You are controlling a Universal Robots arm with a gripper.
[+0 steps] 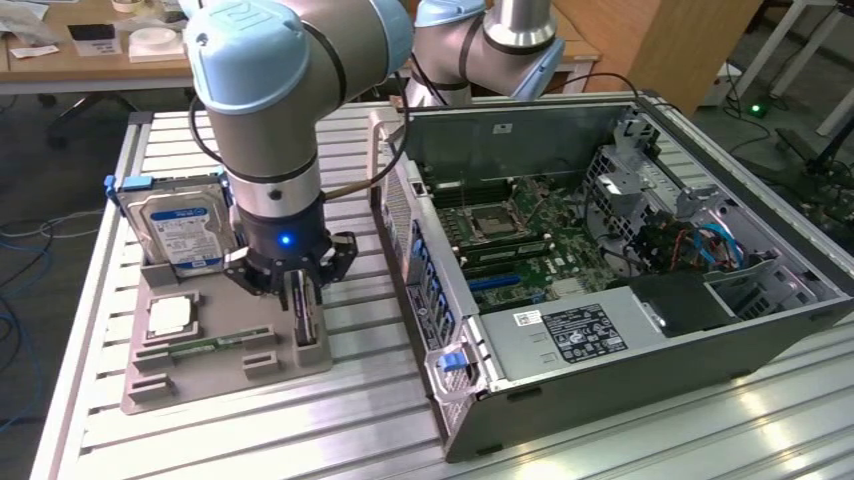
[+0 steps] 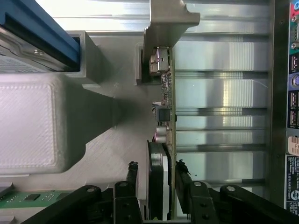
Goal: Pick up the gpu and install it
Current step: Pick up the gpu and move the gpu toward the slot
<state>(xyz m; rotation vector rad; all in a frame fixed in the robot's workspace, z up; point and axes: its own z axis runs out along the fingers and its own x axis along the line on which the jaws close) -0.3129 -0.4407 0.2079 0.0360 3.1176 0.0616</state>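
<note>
The gpu (image 2: 164, 114) stands on its long edge in a slot of the grey holder (image 1: 227, 375), which keeps its upper edge free to be taken from above. Its long axis runs near to far. The silvery bracket (image 2: 166, 23) is at the far end, and the dark fan (image 2: 156, 182) faces the exterior view's left, away from the open computer case (image 1: 641, 360). The gripper (image 2: 156, 163) hangs straight down over the card's near half. Its jaws stand apart on either side of the card, with a gap showing on the fan side, so I judge the card straddled but not clamped. A blue-labelled hard drive (image 1: 180, 230) stands upright at the holder's far left. A memory stick (image 1: 214, 345) stands on its long edge nearer, and everything rests on the slatted metal table (image 1: 200, 440).
</note>
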